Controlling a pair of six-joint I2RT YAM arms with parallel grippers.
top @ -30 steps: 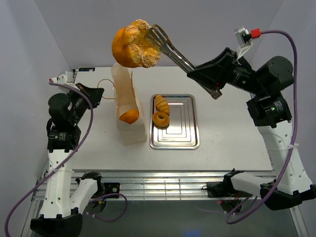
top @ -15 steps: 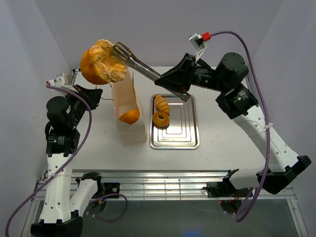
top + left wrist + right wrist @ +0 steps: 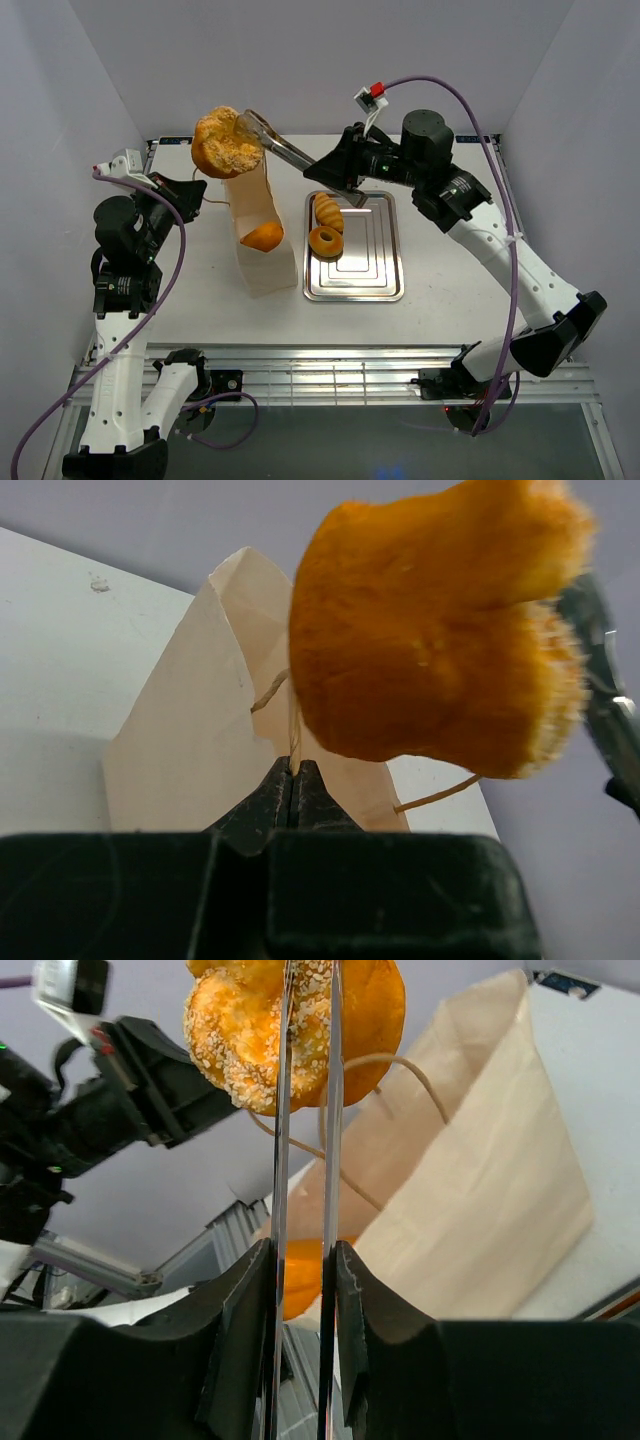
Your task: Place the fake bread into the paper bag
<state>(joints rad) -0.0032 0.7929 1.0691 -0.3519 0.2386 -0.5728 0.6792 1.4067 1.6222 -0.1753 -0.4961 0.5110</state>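
Step in hand: the round bun (image 3: 226, 143), pinched in the tongs (image 3: 285, 150), hangs just above the far top edge of the paper bag (image 3: 262, 275); judged the moment before lowering it in
Doing it well: bring the bun over the middle of the opening, a little nearer than it now hangs, lower it past the rim, and only then ease the tongs apart; the bun looks nearly as wide as the bag's mouth, so a clipped edge could fold the paper or tip the bag
Right arm: stretched from the right side across the tray (image 3: 385, 250), elbow high, wrist levelled toward the far left
Right gripper (image 3: 303, 1260): squeezed onto the tongs' handles, blades narrow and biting the bun
Left arm: upright at the left edge, wrist turned in toward the bag
Left gripper (image 3: 293, 780): jaws closed tight on the string handle (image 3: 268, 692), steadying the bag
Bread elsewhere: one orange piece (image 3: 263, 236) shows inside the bag; the ridged roll (image 3: 327, 211) and doughnut (image 3: 325, 241) lie on the tray's left side
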